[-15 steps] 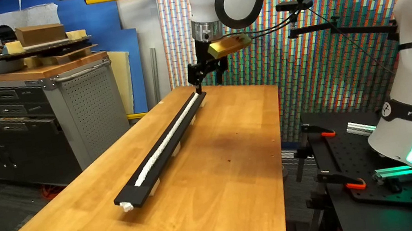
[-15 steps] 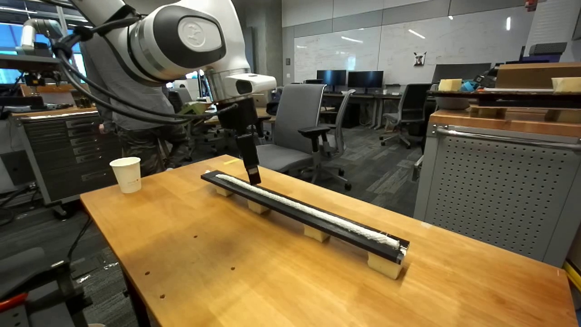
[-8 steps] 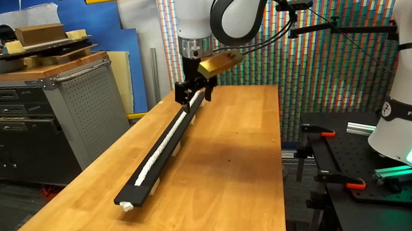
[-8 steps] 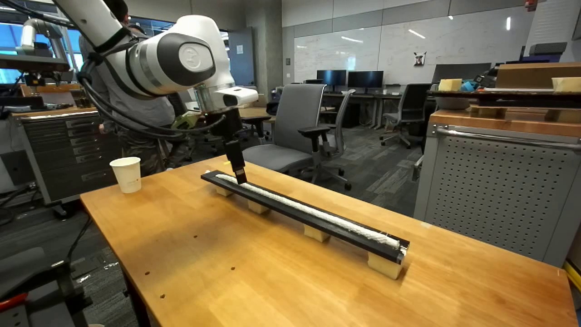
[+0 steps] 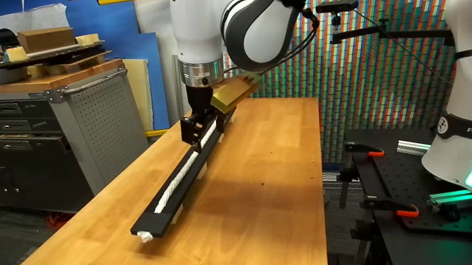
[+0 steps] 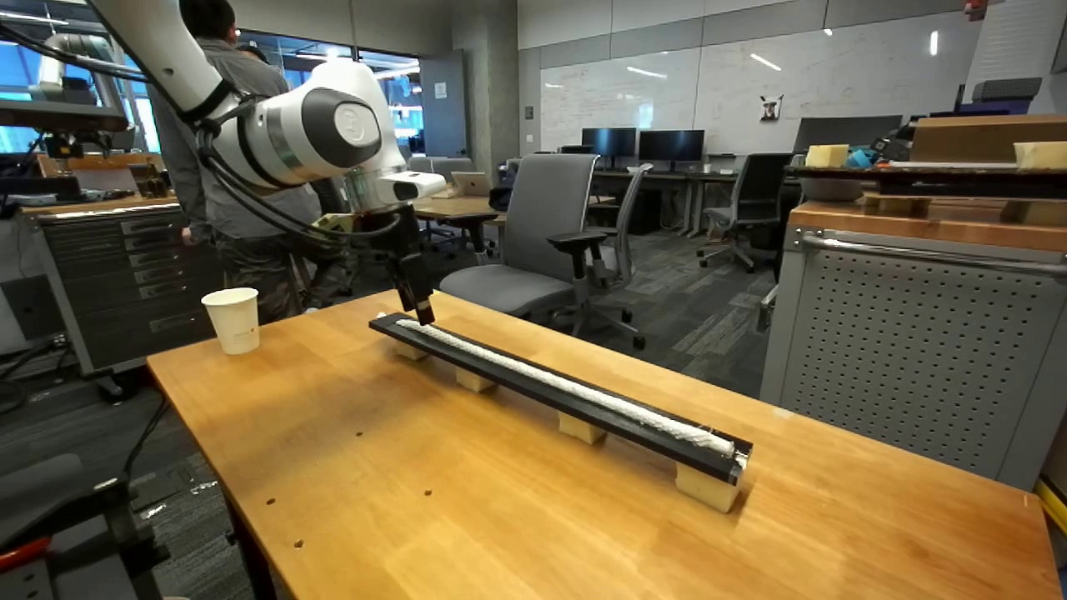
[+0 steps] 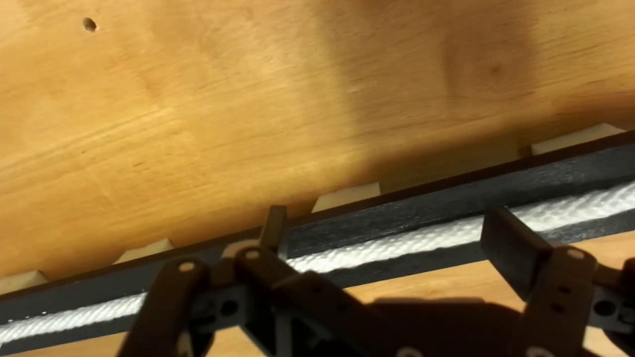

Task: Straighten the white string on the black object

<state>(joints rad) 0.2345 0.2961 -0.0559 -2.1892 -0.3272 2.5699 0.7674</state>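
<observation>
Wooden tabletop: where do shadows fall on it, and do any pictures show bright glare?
Wrist view: a shadow darkens the wooden tabletop along the black bar, and the tool looks very dark; both exterior views: softer-edged shadow on the tabletop; an exterior view: bright glare streaks on the whiteboard.

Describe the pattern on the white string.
The white string shows slanting ridges, clearest in the wrist view.

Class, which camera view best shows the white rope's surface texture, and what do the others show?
The wrist view: the white rope appears largest there and its texture clearest, though the open gripper hides parts. Both exterior views show it smaller, running along the black bar, with texture less clear.
</observation>
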